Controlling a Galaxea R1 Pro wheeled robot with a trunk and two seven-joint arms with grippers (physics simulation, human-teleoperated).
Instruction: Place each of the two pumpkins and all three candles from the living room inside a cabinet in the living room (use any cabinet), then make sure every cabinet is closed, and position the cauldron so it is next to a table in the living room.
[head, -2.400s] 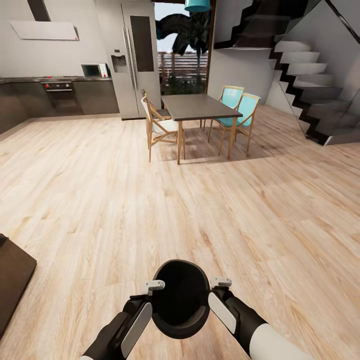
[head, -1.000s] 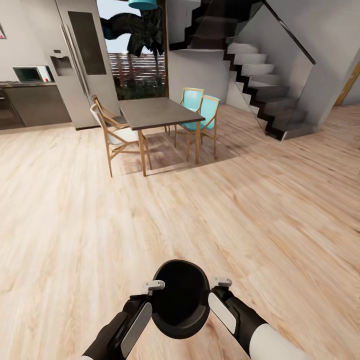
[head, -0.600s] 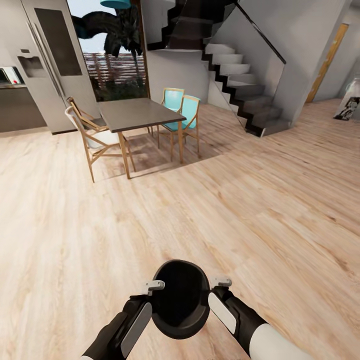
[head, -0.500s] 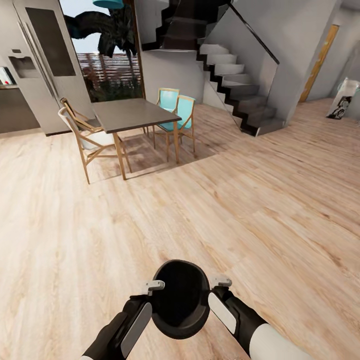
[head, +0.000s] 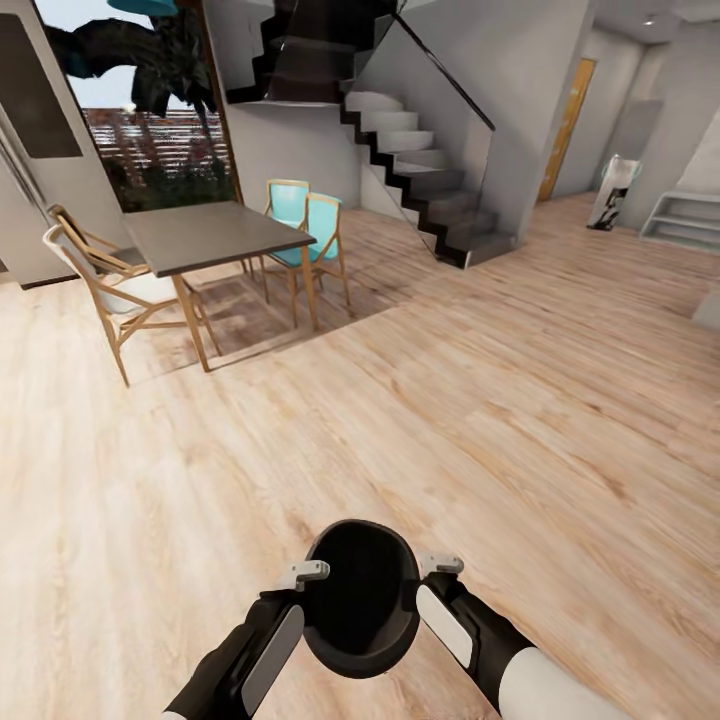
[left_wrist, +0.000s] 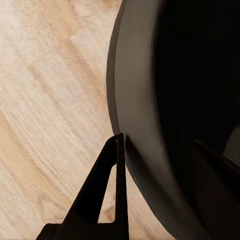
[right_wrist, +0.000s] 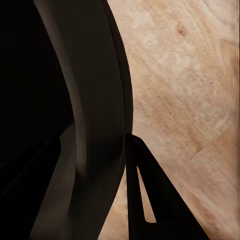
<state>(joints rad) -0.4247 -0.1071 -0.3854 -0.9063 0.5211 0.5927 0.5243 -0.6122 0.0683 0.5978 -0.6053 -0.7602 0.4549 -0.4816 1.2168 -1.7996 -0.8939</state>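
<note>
Head view has the cauldron (head: 360, 598) low centre of frame, carried over bare wood floor (head: 520, 420), pinched by its rim: left gripper (head: 308, 573) and right gripper (head: 441, 565) each with jaws clamped on an opposite edge, forearms angled inward. Cauldron-carrying step, I'd say. Dining table (head: 205, 236) sits upper left; next comes finding a living-room table to park beside.
</note>
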